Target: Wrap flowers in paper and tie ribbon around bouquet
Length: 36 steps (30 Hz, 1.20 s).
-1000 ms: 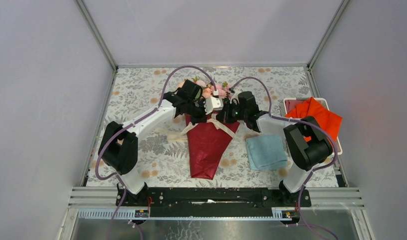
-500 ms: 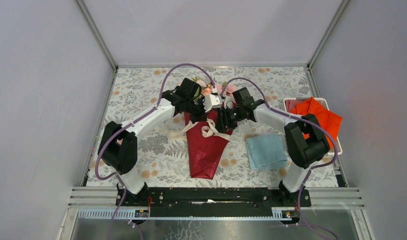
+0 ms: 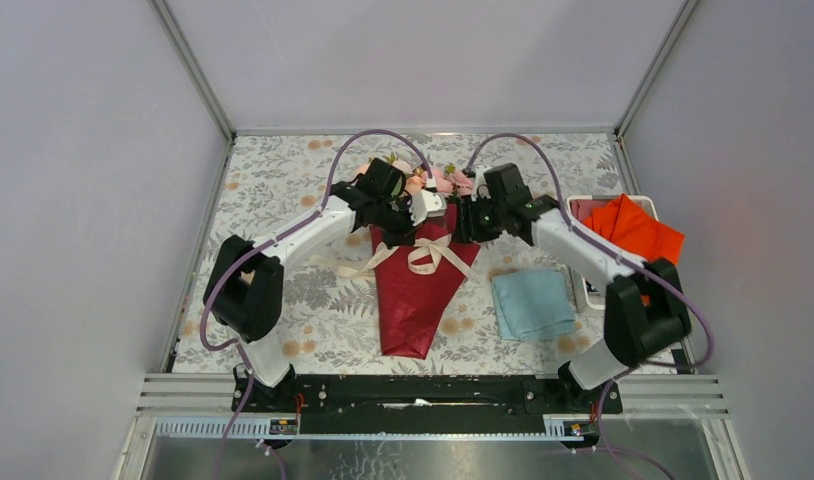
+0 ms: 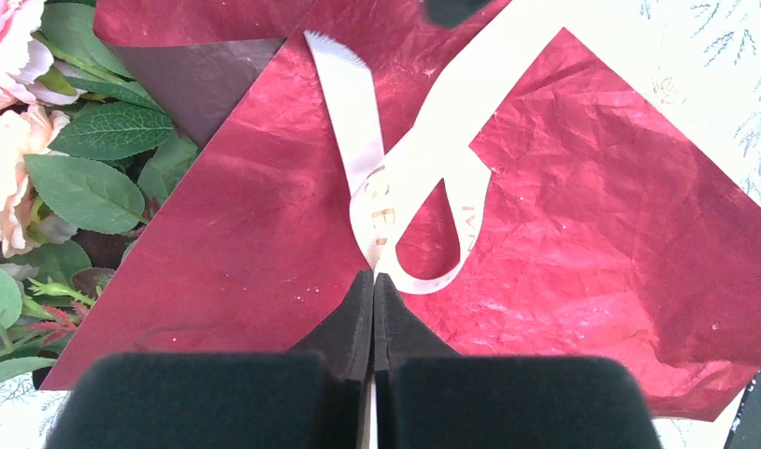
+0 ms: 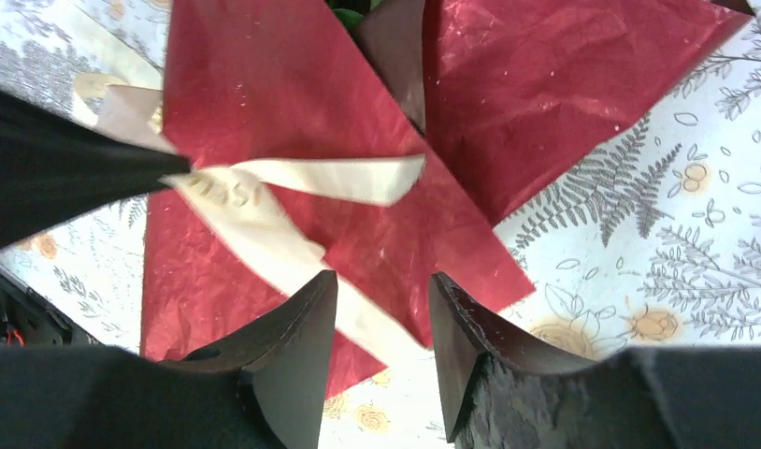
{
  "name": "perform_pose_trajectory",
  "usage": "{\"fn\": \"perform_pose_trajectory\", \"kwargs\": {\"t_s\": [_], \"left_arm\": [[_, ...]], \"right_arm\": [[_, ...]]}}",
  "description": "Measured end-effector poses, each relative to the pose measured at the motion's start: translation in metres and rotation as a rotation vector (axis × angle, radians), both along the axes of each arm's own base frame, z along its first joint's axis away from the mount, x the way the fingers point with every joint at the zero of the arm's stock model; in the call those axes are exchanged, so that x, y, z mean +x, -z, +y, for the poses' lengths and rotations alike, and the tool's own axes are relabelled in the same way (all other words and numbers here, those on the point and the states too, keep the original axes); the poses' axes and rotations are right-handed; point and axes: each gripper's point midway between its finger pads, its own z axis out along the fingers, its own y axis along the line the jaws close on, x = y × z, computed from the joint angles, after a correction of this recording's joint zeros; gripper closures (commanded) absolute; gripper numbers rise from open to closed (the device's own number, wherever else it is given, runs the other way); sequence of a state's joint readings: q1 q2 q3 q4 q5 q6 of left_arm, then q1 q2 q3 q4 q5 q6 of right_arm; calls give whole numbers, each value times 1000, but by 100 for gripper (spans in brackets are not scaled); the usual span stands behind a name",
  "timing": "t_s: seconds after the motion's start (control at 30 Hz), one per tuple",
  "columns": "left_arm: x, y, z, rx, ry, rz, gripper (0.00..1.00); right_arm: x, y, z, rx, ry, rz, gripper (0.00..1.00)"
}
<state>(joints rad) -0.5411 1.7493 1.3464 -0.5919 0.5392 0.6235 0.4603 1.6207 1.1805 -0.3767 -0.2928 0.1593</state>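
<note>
Top external view, from the bottom of the frame upward: the bouquet lies flat on the patterned counter. Its tapered tip points toward the arm bases at lower centre, so its wide mouth sits where both arms can reach it. A folded blue cloth rests just right of the cone, apart from it. An orange-red cloth lies further right, and neither cloth is in play.

Across the upper part of the cone, the ribbon is crossed into a loose loop. One tail trails off the paper onto the counter at left.

Above the loop, the left gripper has its jaws pressed together on the ribbon, right where the loop ends. I judge it is holding that strand taut so the crossing cannot slacken. The right gripper hovers beside it over the right flap of paper. Its jaws are parted and clamp nothing, though a ribbon tail runs beneath the gap. It looks placed to take that tail and pull.

Farthest up, the flowers and their leaves stick out of the wide end. The wrapping looks done, but the tie is loose and not yet cinched.
</note>
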Motion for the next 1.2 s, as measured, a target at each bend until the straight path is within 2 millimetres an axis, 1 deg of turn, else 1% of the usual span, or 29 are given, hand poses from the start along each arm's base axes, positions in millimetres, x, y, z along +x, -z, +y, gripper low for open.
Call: {"fn": "perform_pose_trajectory", "kwargs": {"t_s": [0.07, 0.13, 0.17, 0.27, 0.37, 0.43, 0.53, 0.77, 0.83, 0.87, 0.9, 0.97, 1.03, 1.07, 1.1, 1.13, 1.17, 1.2], "left_arm": [[1, 0, -1, -4, -5, 0, 100], [4, 1, -2, -5, -11, 2, 100], [6, 1, -3, -5, -17, 1, 100], [9, 5, -4, -2, -26, 8, 100], [9, 7, -4, 2, -31, 13, 100], [9, 7, -4, 3, -34, 13, 100], [9, 7, -4, 1, -38, 18, 100], [8, 7, -4, -1, -42, 23, 100], [8, 6, -5, -4, -40, 26, 100], [8, 6, -5, -6, -40, 27, 100], [7, 6, -5, -7, -38, 28, 100], [7, 6, -6, -9, -37, 29, 100], [7, 6, -6, -10, -36, 31, 100], [6, 6, -6, -10, -35, 32, 89], [6, 6, -6, -11, -34, 34, 69], [5, 6, -6, -11, -33, 39, 55], [4, 6, -6, -10, -33, 44, 45], [3, 5, -5, -8, -24, 44, 38]], "right_arm": [[-9, -10, -4, 23, 44, -67, 51], [-23, -17, 2, 70, 72, -120, 49], [-30, -19, 9, 101, 83, -139, 42], [-52, -10, 34, 177, 100, -138, 38], [-67, 10, 50, 213, 130, -92, 36], [-66, 22, 54, 213, 171, -61, 36], [-56, 34, 53, 203, 244, -58, 36], [-28, 37, 46, 188, 359, -149, 40], [-23, 43, 45, 175, 372, -159, 44], [-21, 47, 45, 166, 375, -164, 49], [-19, 53, 45, 152, 376, -163, 56], [-18, 61, 46, 128, 364, -159, 75], [-17, 65, 46, 112, 350, -162, 91], [-17, 65, 46, 111, 344, -164, 98], [-17, 65, 46, 112, 334, -170, 100], [-16, 63, 47, 118, 326, -173, 100], [-16, 62, 48, 124, 313, -171, 100], [-17, 62, 48, 126, 301, -168, 100]]}}
